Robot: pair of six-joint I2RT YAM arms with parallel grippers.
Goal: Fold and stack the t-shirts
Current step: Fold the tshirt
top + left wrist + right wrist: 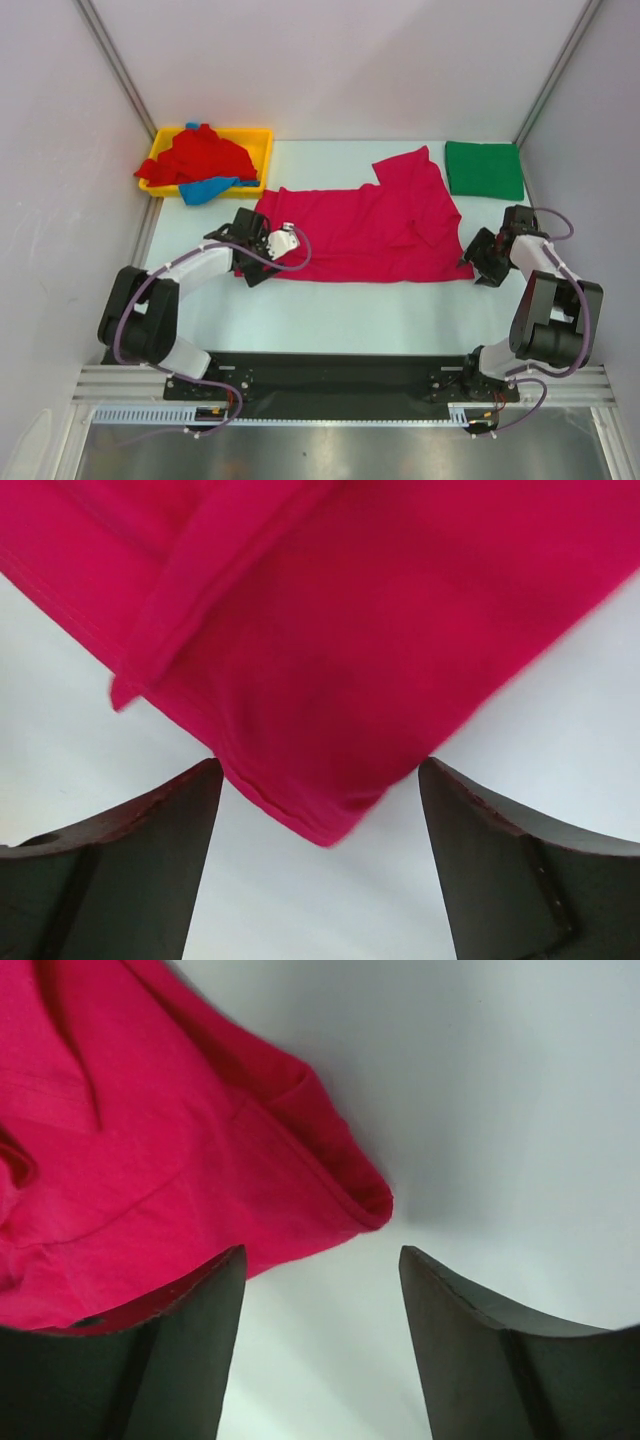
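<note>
left gripper [320,770] is hanging released, jaws wide, with a corner of the magenta t-shirt [370,225] lying loose on the table [350,315] between its fingers, nothing pinched
right gripper [322,1252] is also hanging released, the shirt's hem lying just ahead, toward its left finger
green t-shirt [484,169] is lying folded beyond the right gripper; red t-shirt [200,158] and blue t-shirt [205,189] are lying heaped in the yellow tray [262,140] beyond the left one
</note>
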